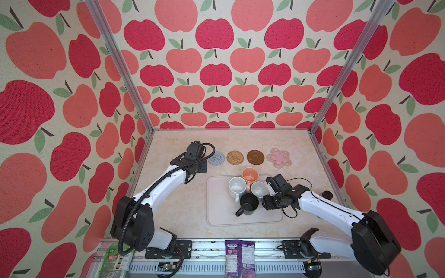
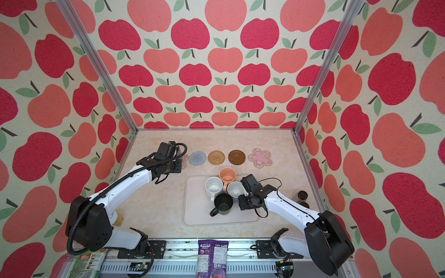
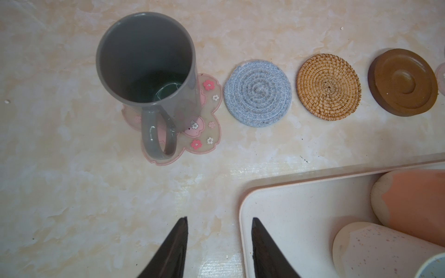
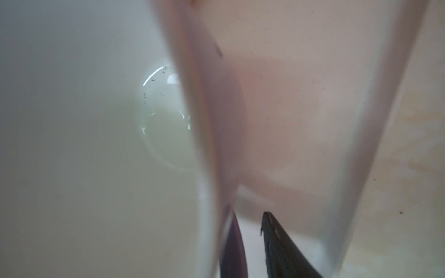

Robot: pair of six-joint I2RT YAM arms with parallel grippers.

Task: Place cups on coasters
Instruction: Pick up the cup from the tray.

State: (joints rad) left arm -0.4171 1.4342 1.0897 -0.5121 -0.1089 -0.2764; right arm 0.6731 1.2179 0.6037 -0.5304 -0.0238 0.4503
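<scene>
**One mug seated, right fingers at the lavender mug**

The grey mug (image 3: 147, 67) stands upright on a pink flower coaster (image 3: 207, 134), upper left of the left wrist frame, with its handle toward the camera. The left fingers (image 3: 175, 240), at the bottom centre of that frame, are parted with nothing between them. They are well apart from that mug, over the surface (image 3: 72, 192) by the tray (image 3: 289, 204) corner. In both top views the left arm hides this mug.

The coaster row at the centre of a top view runs left to right: grey-blue coaster (image 1: 216, 158), rattan coaster (image 1: 235, 157), brown coaster (image 1: 255, 157), second flower coaster (image 1: 278, 157).

Four mugs are clustered on the tray just below that row: peach mug (image 1: 250, 175), white mug (image 1: 237, 186), lavender mug (image 1: 259, 189), black mug (image 1: 248, 203).

The right fingers (image 4: 277, 240) are at the lavender mug's right side, down by its wall at the rim, with a narrow gap between them. The right wrist view is badly blurred, so I cannot tell whether they pinch the wall.
</scene>
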